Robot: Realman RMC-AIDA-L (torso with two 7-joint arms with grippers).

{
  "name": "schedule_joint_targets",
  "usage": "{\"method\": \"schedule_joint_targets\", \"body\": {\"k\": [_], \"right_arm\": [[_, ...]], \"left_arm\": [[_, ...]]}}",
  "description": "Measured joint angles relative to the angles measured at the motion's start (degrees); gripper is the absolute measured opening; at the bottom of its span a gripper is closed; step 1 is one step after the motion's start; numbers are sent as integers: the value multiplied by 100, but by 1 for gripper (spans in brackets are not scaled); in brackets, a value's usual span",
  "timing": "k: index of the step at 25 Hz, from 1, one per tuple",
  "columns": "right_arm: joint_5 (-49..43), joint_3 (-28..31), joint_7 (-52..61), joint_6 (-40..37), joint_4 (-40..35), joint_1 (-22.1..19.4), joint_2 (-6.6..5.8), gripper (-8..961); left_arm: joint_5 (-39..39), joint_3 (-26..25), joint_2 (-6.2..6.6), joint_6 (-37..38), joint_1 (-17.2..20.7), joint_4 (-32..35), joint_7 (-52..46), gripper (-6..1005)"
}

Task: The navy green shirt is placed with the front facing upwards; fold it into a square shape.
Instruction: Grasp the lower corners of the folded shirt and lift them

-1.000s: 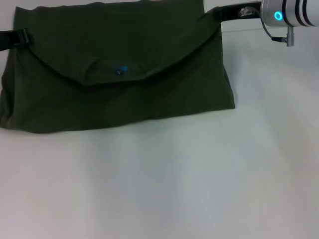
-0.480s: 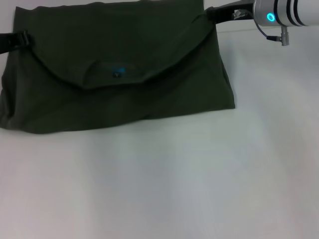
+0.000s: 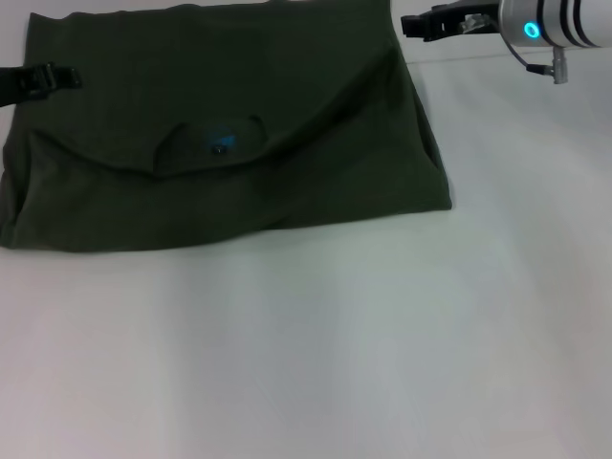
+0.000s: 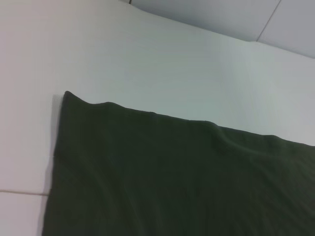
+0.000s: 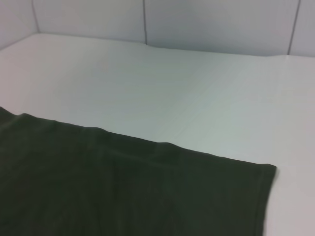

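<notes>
Left gripper (image 3: pixel 57 76): we see it at the far left edge of the head view, a dark bar reaching in over the left side of the shirt (image 3: pixel 220 134). Its tips lie against dark cloth and we cannot tell how far they are parted, nor whether any cloth is between them.

Moving right, we note the shirt spread on the white table (image 3: pixel 316 354), taking up the far left and middle of the head view. It is folded into a wide, roughly rectangular block, with the upper layer brought down over the lower one, its edge sagging in a shallow curve across the middle. At the centre of that curve we see the round collar (image 3: pixel 206 143) with a small blue logo (image 3: pixel 225 137) inside it. The near edge of the shirt runs almost straight, and the near right corner comes to a point on the table.

In the left wrist view we log plain green cloth (image 4: pixel 172 177) lying flat, one corner showing against the white surface. The right wrist view gives the same: a hemmed edge and corner of the shirt (image 5: pixel 123 191) flat on the table.

Right gripper (image 3: pixel 426 24): at the far right top, just beyond the shirt's far right corner and clear of the cloth. It holds nothing; how far its tips are parted we cannot tell.
</notes>
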Motion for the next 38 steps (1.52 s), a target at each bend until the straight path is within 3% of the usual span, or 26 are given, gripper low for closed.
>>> {"method": "schedule_joint_targets", "body": {"k": [5,8,15,17,27,30,35,36,38], "right_arm": [[5,59,292,-1071,-219,-34,-240,484],[62,264,505,-2103,-569,-158,-389,488],[243,1115,465,-3978,-1048,-519,-478,496],[310,1163,427,-4258,-1058,-630,-486,518],[975,1357,99,-5337,-1039,-1014,-500,727],[1065,1566,90,-5385,-1026,-1140,-495,927],[1138,1646,133,-5418,-1001,-1312,-524,924],[1135,1648,143,-5435,-1001,-1325,-538,924],[1127,1651,171,-5475,-1001,-1343,-577,924]], "left_arm": [[-46,-39,-8,577,152,-420,-14,610],[-146,-76,-28,1195,389,-989,-125,673],[-651,-351,18,2604,793,-1731,-253,858],[-666,-548,24,2939,839,-1831,-256,919],[-653,-875,96,3715,1002,-1868,-211,919],[-655,-948,152,3952,1058,-1842,-239,919],[-508,-1093,250,4256,1107,-1738,-484,918],[-344,-1090,353,4263,1093,-1606,-669,918],[-235,-1095,416,4246,1074,-1525,-778,918]]}}
